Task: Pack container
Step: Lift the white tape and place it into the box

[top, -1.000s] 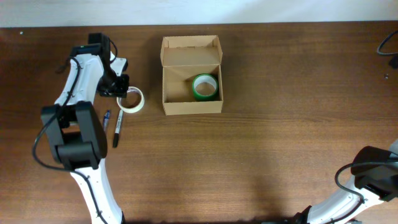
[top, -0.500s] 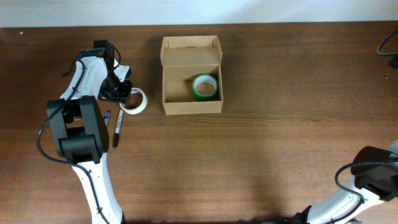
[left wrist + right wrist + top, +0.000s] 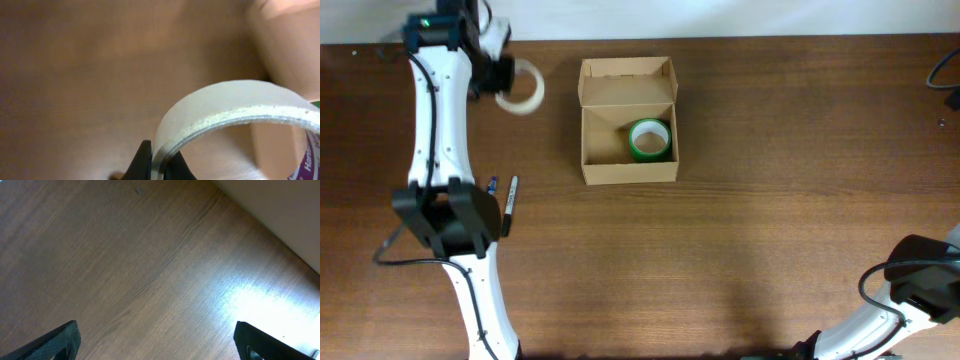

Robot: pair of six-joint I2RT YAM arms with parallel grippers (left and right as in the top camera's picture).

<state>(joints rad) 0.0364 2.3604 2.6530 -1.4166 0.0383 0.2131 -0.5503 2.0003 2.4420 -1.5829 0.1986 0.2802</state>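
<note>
The container (image 3: 628, 165) is an open tan cardboard box with its flap lid folded back, at the table's upper middle. A green tape roll (image 3: 649, 140) lies inside it at the right. My left gripper (image 3: 500, 76) is shut on a white tape roll (image 3: 523, 88) and holds it raised above the table, left of the box. In the left wrist view the roll (image 3: 235, 107) is pinched at its rim between the fingers (image 3: 144, 161), with the box blurred at the right (image 3: 287, 45). My right gripper (image 3: 157, 342) is open and empty over bare table.
A black marker (image 3: 508, 205) and a small blue pen (image 3: 492, 190) lie on the table left of the box. The right arm's elbow shows at the lower right corner. A cable (image 3: 948, 75) shows at the right edge.
My left gripper has lifted the white tape roll off the table and carried it up and toward the far edge. The markers stayed in place. The right arm has not moved.
</note>
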